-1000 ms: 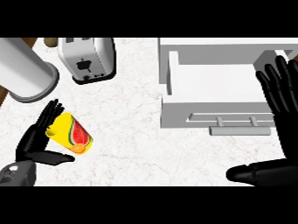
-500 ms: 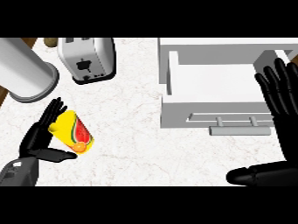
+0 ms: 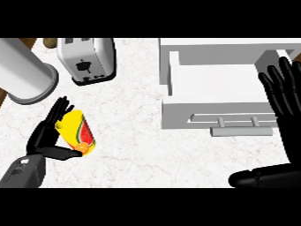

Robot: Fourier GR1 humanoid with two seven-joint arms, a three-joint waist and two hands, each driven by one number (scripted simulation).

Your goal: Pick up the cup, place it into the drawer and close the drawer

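Since a second ago, your left hand (image 3: 48, 134) has been edging up alongside the cup (image 3: 78, 132), while the right hand (image 3: 289, 95) has stayed essentially still beside the drawer (image 3: 211, 84). You are in the grasping step: the yellow cup with the fruit print is lying on its side on the table (image 3: 140, 145), well apart from the open white drawer. The left hand's fingers are reaching straight along the cup's left flank and the thumb is tucking under its lower end, so it is cradling the cup without curling round it yet. The right hand is resting open at the drawer's right edge, holding nothing. Your next move, I judge, is curling the fingers round the cup before lifting, then carrying it rightward over the drawer's front wall.
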